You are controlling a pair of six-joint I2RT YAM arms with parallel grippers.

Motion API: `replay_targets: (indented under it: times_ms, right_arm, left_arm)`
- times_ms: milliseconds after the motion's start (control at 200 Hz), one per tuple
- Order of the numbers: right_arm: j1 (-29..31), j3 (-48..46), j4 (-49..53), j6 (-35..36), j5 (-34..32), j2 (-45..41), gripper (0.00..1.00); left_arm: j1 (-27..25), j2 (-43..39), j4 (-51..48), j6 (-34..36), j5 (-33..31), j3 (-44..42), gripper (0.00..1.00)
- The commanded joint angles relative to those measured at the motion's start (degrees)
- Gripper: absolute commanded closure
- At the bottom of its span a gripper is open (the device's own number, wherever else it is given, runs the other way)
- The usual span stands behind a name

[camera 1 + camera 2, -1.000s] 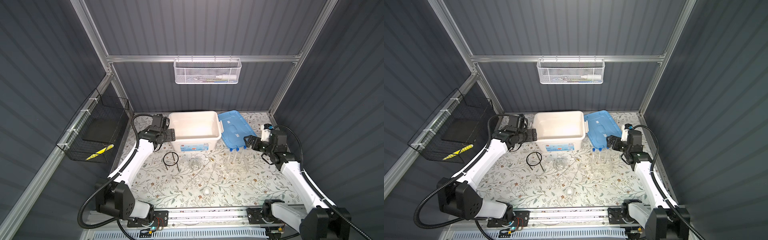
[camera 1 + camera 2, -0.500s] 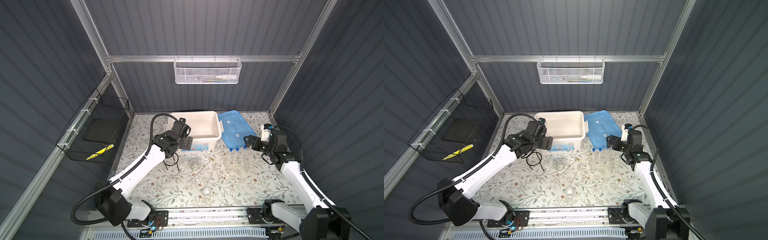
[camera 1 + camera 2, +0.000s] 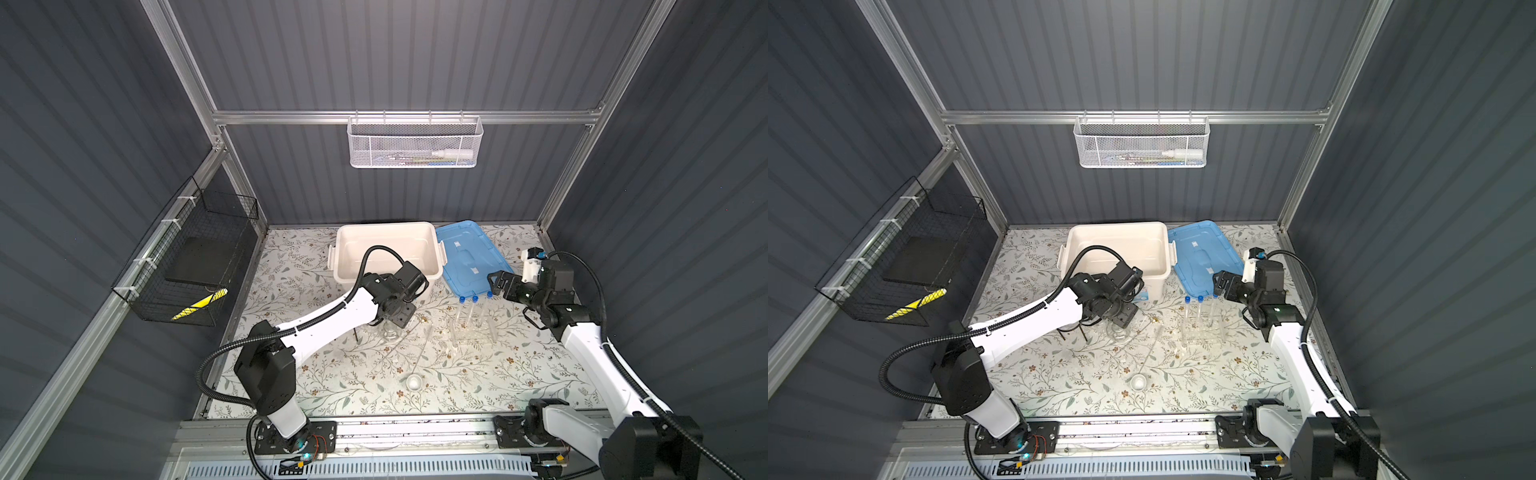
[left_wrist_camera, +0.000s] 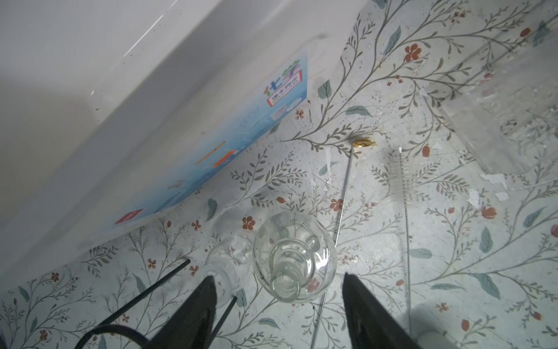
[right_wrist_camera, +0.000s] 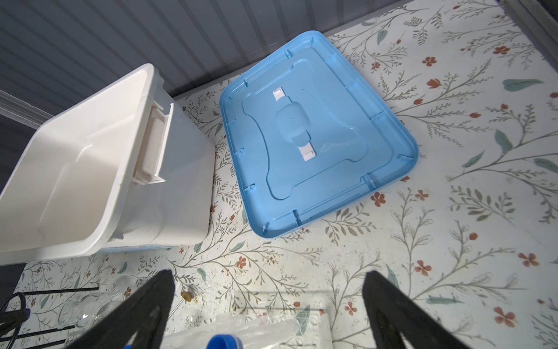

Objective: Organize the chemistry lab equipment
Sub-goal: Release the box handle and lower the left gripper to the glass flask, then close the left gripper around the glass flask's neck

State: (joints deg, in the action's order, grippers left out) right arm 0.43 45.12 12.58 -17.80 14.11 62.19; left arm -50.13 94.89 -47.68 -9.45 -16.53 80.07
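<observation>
Since 1 second ago, the left arm [image 3: 332, 316] has been swung from beside the white storage box [image 3: 386, 249] to the centre of both top views. The left gripper [image 4: 277, 276] is held spread around the upright clear flask [image 4: 294, 256], untouched, just beside the black wire tripod [image 4: 157, 282]. Right of centre, the right gripper [image 5: 268, 273] is held wide apart above 3 blue-capped test tubes [image 3: 471, 311] in the clear rack [image 3: 478, 332].

Left hand [image 4: 278, 276], narrower, newly above flask [image 4: 294, 241].
</observation>
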Motion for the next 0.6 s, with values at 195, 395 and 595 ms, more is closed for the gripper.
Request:
replay_targets:
  times_ms: [195,395,595]
  right_arm:
    - [-0.2,0.7,1.2,-0.2,0.2,-0.6,0.01]
    - [-0.2,0.7,1.5,-0.1,0.1,-0.8,0.01]
    - [-0.2,0.7,1.7,-0.3,0.2,-0.9,0.01]
  left_arm:
    - [-0.1,1.1,-2.2,-2.0,2.0,-2.8,0.43]
    - [-0.1,1.3,-1.1,-2.9,2.5,-4.4,0.47]
    - [-0.1,2.3,-0.1,-3.0,3.8,-5.7,0.52]
